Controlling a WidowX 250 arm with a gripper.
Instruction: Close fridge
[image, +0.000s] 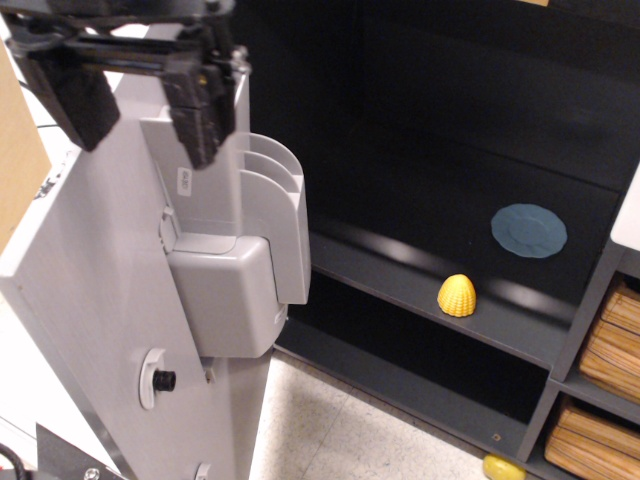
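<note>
The fridge stands open, with a black interior (450, 150) and a dark grey shelf (400, 270). Its light grey door (90, 300) swings out at the left, showing the inner side with grey door bins (250, 220). My gripper (140, 105) is at the top left, over the door's upper edge. Its two black fingers (200, 110) are spread apart with nothing between them. One finger is on the inner side by the bins, the other finger (75, 100) towards the outer side. The handle is out of view.
A yellow corn-like toy (457, 296) and a blue plate (528, 230) lie on the fridge shelf. Tan woven baskets (605, 350) sit in a dark shelf unit at the right. A yellow object (503, 467) lies on the floor at the bottom right.
</note>
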